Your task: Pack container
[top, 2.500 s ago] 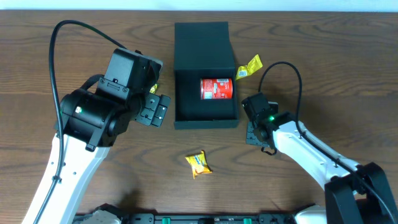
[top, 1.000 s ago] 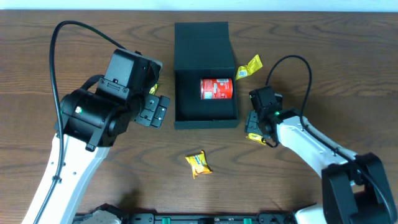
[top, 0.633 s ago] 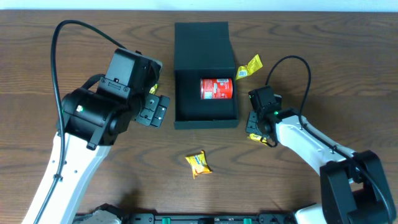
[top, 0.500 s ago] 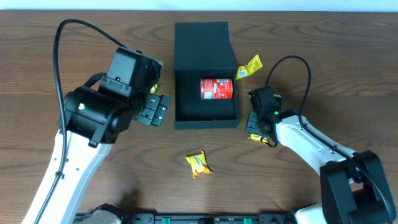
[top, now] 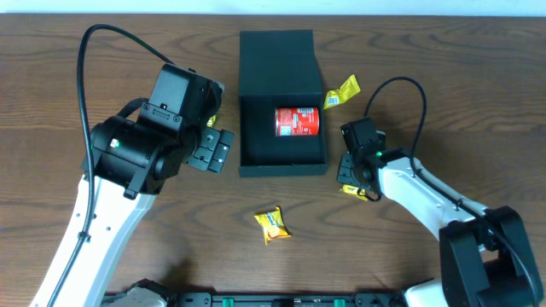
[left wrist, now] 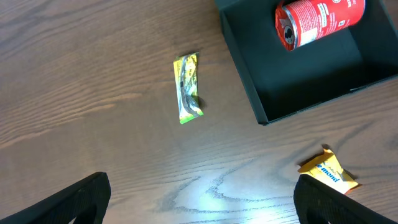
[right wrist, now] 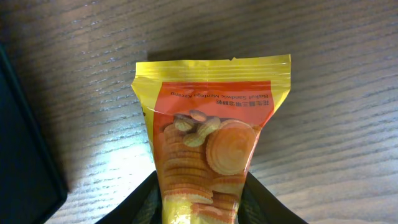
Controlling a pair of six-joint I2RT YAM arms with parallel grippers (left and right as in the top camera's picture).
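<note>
Yellow biscuit pkt (right wrist: 211,149) pinched by R fingers (right wrist: 142,206); L fingers (left wrist: 68,202) wide open, empty

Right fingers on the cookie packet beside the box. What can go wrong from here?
1. The right fingers pinch only the packet's near end; the glossy wrapper may slip or swing on the lift.
2. The packet lies close to the box wall, so the lift may catch it.

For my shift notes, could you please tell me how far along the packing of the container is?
Done: the red can lies in the open container. In hand: the right end effector flanks the peanut biscuit packet on the table. Remaining: that packet, plus the two yellow packets and the green packet, all outside.
</note>
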